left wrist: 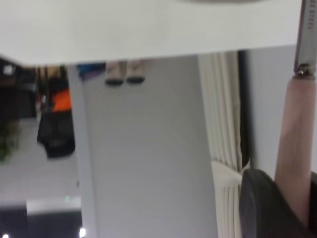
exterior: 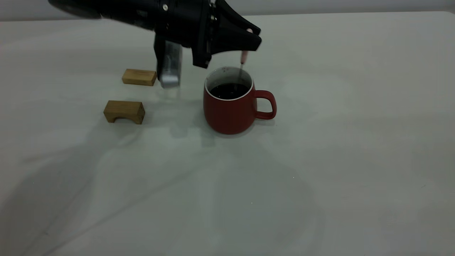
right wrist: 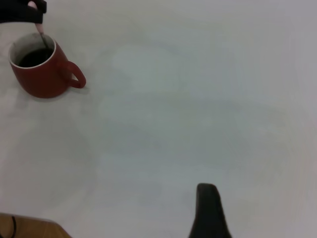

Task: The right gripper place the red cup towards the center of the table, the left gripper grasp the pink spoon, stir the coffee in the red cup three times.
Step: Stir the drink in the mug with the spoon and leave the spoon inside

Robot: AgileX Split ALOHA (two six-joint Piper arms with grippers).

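Observation:
The red cup (exterior: 229,110) stands upright near the middle of the table (exterior: 320,160), its handle towards the right, with dark coffee (exterior: 228,91) inside. My left gripper (exterior: 254,37) hangs just above the cup's far rim, shut on the pale handle of the pink spoon (exterior: 244,56). The spoon points straight down and its grey neck dips into the coffee. In the left wrist view the pink spoon (left wrist: 297,144) runs out from my left gripper (left wrist: 292,208). My right gripper (right wrist: 208,213) is well away from the red cup (right wrist: 42,74) and touches nothing.
Two tan wooden blocks lie left of the cup: a flat one (exterior: 139,77) farther back and an arched one (exterior: 124,111) nearer. The left arm's silver block (exterior: 170,67) hangs between the flat block and the cup.

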